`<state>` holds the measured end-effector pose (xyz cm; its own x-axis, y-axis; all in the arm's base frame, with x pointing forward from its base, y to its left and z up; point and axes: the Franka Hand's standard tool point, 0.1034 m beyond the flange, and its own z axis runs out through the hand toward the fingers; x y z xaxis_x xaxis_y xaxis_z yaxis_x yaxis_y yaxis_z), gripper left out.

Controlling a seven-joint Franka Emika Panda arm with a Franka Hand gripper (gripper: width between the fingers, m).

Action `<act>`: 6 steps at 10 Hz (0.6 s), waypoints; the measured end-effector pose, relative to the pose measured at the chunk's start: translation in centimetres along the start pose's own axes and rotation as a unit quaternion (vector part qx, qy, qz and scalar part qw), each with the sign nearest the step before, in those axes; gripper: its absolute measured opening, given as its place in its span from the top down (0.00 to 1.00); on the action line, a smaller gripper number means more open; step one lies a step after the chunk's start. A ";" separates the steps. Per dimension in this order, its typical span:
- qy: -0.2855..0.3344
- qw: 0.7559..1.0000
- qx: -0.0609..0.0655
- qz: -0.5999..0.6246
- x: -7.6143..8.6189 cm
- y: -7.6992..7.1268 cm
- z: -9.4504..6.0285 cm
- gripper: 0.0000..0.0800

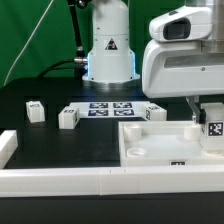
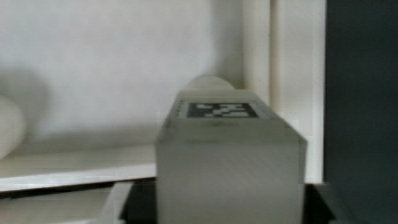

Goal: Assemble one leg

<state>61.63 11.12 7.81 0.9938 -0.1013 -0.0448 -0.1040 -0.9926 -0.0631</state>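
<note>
The exterior view's right edge is cutting off the white panel (image 1: 160, 150) and the leg (image 1: 214, 128). The fingertips of the gripper (image 1: 204, 116) are showing too small to judge their closure.

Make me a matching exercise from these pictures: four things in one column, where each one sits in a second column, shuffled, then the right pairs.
Things
1. marker board
2. white panel
3. leg held by the end effector
4. leftmost loose leg

Places
A. at the panel's corner, exterior view's right
B. on the black table, far to the exterior view's left
C. flat in front of the robot's base
D. foreground, toward the exterior view's right

Pairs: 1-C, 2-D, 3-A, 4-B
</note>
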 end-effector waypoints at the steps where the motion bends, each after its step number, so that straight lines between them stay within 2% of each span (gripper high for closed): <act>1: 0.000 1.000 0.000 0.000 0.0 0.0 0.0 0.64; 2: -0.001 1.000 0.004 0.030 0.0 -0.1 0.1 0.64; 3: -0.005 0.994 0.017 0.104 -0.1 -0.2 0.2 0.64; 5: -0.002 0.971 0.018 0.238 0.0 -0.1 0.3 0.64; 6: -0.002 0.950 0.017 0.311 0.0 0.0 0.3 0.64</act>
<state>61.61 11.15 7.48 0.7399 -0.6669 -0.0887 -0.6721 -0.7384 -0.0555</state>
